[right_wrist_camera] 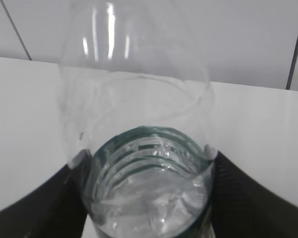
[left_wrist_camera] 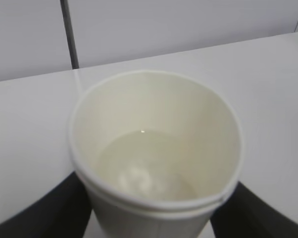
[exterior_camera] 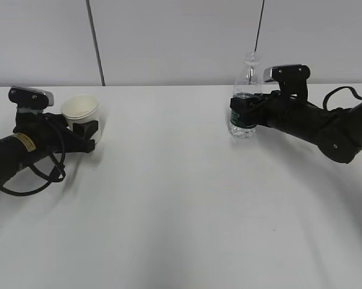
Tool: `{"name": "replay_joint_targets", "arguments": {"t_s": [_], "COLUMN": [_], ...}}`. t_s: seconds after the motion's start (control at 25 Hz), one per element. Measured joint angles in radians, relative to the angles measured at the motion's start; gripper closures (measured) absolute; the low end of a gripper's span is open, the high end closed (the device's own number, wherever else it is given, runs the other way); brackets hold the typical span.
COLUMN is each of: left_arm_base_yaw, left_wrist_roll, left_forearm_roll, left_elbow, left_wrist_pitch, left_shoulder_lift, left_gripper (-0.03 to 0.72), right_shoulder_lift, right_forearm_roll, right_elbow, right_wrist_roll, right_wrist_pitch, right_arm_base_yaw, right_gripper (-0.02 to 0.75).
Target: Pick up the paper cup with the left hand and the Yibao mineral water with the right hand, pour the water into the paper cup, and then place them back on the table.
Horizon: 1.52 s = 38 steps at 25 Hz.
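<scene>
Paper cup (left_wrist_camera: 154, 148) w/ water inside, seen only via left wrist view

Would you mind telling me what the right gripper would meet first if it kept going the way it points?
The water bottle: it already stands between the right gripper's fingers. Beyond it, bare table as far as shown.
</scene>
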Motion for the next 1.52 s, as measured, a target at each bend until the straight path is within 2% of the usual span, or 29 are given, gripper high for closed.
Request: {"name": "replay_joint_targets", "arguments": {"t_s": [1.24,1.52], "left_arm_base_yaw": [0.000,0.000], "left_wrist_roll": [0.003,0.003], "left_forearm_roll": [-0.004,-0.004], "left_elbow": [0.000,0.000], "left_wrist_pitch": [-0.001,-0.001], "left_shoulder_lift": [0.000,0.000], "left_gripper": [0.255,0.240], "right_shoulder_lift": [0.041,0.041], "right_forearm_roll": [0.032,0.012], "right_elbow": [-0.008,-0.008], "right_wrist_roll": [-0.032,-0.035], "right_wrist_pitch": [-0.075,-0.078], "right_arm_base_yaw": [0.000,0.000], "right_gripper": [0.249,0.186]}}
